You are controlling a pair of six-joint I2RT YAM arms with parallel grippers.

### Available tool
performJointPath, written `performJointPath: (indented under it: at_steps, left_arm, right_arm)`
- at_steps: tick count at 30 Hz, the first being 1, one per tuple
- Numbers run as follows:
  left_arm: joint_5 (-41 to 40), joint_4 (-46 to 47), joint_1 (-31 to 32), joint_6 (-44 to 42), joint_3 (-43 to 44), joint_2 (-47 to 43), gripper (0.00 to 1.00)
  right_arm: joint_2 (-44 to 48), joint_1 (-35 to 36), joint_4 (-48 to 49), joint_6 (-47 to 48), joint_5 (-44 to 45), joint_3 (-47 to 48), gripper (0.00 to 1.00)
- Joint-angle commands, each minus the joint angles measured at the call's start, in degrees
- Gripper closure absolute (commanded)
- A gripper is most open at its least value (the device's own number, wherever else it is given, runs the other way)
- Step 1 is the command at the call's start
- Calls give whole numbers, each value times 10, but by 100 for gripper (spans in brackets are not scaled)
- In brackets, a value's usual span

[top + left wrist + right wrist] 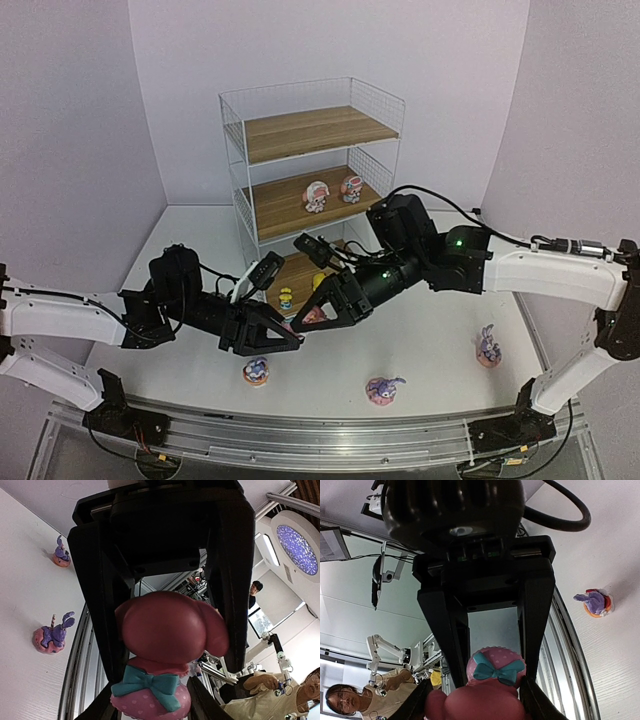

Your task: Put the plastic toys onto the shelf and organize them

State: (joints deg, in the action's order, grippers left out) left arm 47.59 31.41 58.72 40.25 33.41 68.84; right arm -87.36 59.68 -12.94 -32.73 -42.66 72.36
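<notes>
Pink figurine (170,635), probably light, rigid, slick plastic: right gripper (480,695) clamps its dotted body, left gripper (152,700) pinches the rounded head; you should favour the body.

Soft, even light fills the top view, whose edges bow. In the left wrist view a round ceiling lamp (297,549) glows, and the close pink plastic figurine (167,630) is slightly blurred.
</notes>
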Motion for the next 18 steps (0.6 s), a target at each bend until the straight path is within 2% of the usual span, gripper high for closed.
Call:
performJointPath:
  at_steps: [1,7,10,15,18]
  left_arm:
    - [8,18,3,-17,32,-18,58]
    - [-7,-6,3,-26,35,-19,59]
    - [-39,-37,3,-34,36,-32,59]
    - [-120,-89,3,-58,34,-61,59]
    - [-142,-101,3,-79,38,-74,58]
  right_arm:
    - [-20,-3,1,-17,11,6,79]
    - [-23,-3,-1,-29,3,2,80]
    - [-12,-3,-1,-50,21,-8,80]
    - [-3,-3,1,-139,73,-23,80]
    - [-6,-4,1,-171,80,-22,80]
